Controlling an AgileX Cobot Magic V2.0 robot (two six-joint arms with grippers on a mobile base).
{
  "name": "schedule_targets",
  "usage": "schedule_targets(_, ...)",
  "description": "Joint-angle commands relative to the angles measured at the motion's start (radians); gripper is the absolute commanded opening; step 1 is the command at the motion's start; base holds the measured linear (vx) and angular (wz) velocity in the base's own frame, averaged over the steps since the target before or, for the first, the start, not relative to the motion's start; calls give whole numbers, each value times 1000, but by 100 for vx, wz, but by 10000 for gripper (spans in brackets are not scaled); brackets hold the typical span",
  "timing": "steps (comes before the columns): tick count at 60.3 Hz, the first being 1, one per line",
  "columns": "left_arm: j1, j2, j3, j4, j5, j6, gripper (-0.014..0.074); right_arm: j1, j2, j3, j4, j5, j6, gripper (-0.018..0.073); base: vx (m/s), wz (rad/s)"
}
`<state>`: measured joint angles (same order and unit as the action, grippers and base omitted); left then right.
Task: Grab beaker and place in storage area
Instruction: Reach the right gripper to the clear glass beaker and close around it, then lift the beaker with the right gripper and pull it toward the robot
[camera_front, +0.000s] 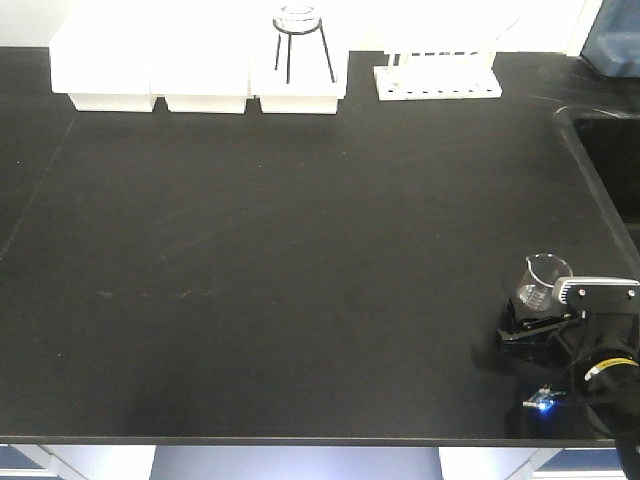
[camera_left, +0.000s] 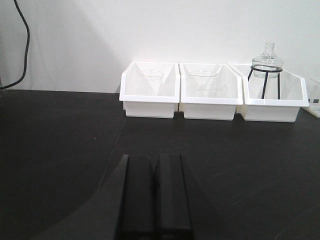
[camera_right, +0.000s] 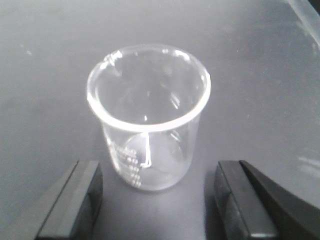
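Observation:
The beaker (camera_front: 543, 282) is small, clear glass with a pouring lip and white graduation marks. It stands upright on the black benchtop near the front right corner. My right gripper (camera_front: 535, 325) is open just in front of it. In the right wrist view the beaker (camera_right: 148, 120) stands just ahead of the black fingers (camera_right: 80, 200), which touch nothing, and the right gripper (camera_right: 157, 172) has narrow gaps on both sides of the glass. My left gripper (camera_left: 155, 160) is shut on nothing, well above the bench and facing the bins. The white storage bins are in view.
Three white bins (camera_front: 200, 75) line the bench's back edge, and the right one holds a glass vessel on a black wire tripod (camera_front: 300, 40). A white tube rack (camera_front: 437, 80) stands beside them. A sink (camera_front: 610, 150) is sunk into the far right. The bench's front edge (camera_front: 300, 440) is close.

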<state>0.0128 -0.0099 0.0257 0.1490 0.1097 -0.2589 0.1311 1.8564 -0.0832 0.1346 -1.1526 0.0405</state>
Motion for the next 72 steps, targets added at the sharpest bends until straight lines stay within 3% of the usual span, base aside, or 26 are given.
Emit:
schedule_targets(1, -6, -18, 22, -6, -84, -6, -8, 0, -26, -25, 1, -192, -8, 519, 0, 0)
schedule_targets(51, -6, -18, 22, -6, -84, -6, -8, 0, -13, -114, 13, -192, -23, 496, 0, 0)
schedule_targets(58, -6, -18, 22, -6, -84, -6, -8, 0, -3, -114, 15, -192, -50, 410, 0, 0)
schedule_targets(72, -6, -18, 22, -6, -84, -6, -8, 0, -3, -114, 28, -192, -53, 82, 0, 0)
